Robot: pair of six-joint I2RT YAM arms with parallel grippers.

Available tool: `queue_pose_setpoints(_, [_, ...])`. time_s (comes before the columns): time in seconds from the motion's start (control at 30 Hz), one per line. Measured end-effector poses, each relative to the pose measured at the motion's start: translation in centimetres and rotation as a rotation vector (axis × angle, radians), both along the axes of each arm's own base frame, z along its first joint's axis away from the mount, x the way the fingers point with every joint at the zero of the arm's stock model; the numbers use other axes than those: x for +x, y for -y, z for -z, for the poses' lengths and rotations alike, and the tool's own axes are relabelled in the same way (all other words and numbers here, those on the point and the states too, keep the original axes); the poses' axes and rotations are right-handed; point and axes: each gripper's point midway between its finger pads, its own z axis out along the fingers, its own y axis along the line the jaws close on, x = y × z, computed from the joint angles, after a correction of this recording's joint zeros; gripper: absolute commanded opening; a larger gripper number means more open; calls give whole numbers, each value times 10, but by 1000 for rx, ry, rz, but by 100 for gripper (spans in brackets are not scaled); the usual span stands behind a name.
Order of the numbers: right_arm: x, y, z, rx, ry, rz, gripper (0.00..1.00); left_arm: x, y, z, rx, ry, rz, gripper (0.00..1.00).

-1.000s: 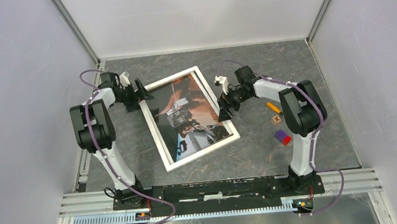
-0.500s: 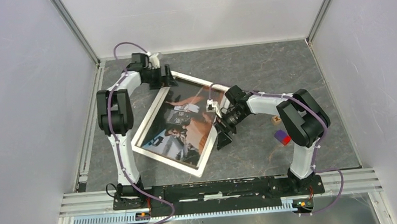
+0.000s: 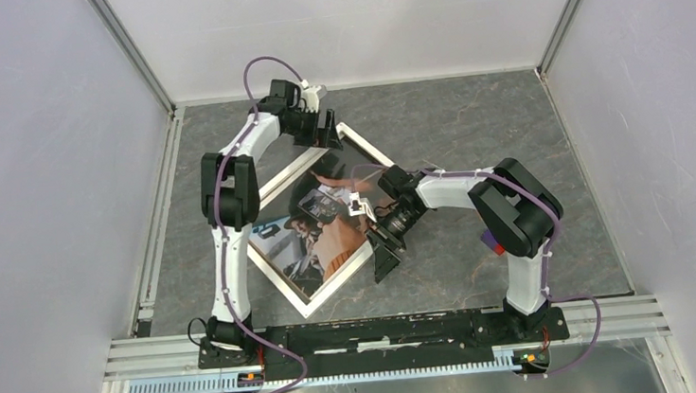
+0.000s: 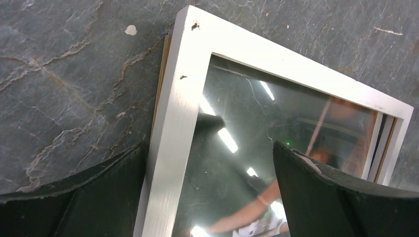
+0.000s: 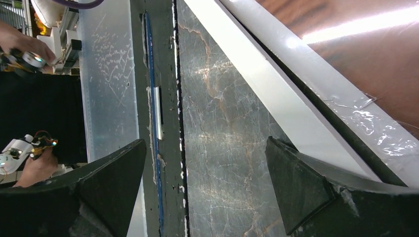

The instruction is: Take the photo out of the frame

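Since a second ago the frame (image 3: 279, 283) is swinging round face up on the surface (image 3: 471, 129), the left end effector (image 3: 327, 134) at its far corner and the right end effector (image 3: 387, 250) at its near edge both gaping wide and gripping nothing, the photo (image 3: 320, 242) sitting inside, removal not yet beginning.

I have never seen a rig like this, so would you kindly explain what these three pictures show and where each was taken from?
This is a two-armed robot bolted at the near edge of a dark table. The wide picture comes from a fixed camera above and behind it; the two close-ups come from cameras on each wrist. On the table lies a white picture frame, the photo inside it. The left end effector stands open astride the frame's border near its far corner; the right end effector is open beside its near right edge. Neither holds anything.
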Motion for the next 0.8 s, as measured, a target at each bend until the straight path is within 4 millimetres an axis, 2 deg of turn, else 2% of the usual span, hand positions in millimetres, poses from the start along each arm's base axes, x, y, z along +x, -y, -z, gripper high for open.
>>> queue_pose_setpoints(0.13, [1,0,0,-4,30,-22,98,7,-9,-14,2,-14,-30,100])
queue_pose_setpoints(0.23, [7,1,1,-4,81,-42,98,27,-24,-45,-28,20,-94,100])
queue_pose_setpoints(0.33, [12,5,2,-12,136,-72,98,44,-64,-79,-58,57,-201,100])
queue_pose_setpoints(0.37, [13,8,2,-16,149,-78,98,46,-84,-90,-68,66,-249,100])
queue_pose_setpoints(0.43, [15,16,2,-32,173,-88,98,38,-127,-109,-76,63,-343,100])
queue_pose_setpoints(0.53, [20,35,2,-73,200,-93,98,3,-194,-132,-73,47,-515,100])
queue_pose_setpoints(0.6, [25,47,0,-108,205,-85,98,-36,-233,-141,-78,15,-659,100])
queue_pose_setpoints(0.67, [39,54,-8,-135,219,-58,98,-76,-251,-146,-85,-8,-770,100])
queue_pose_setpoints(0.7, [53,54,-15,-137,247,-37,98,-100,-255,-145,-85,-30,-827,100])
queue_pose_setpoints(0.77, [93,47,-39,-118,336,24,98,-145,-250,-139,-83,-66,-905,100])
queue_pose_setpoints(0.8, [116,42,-53,-100,389,61,98,-160,-246,-136,-83,-79,-930,100])
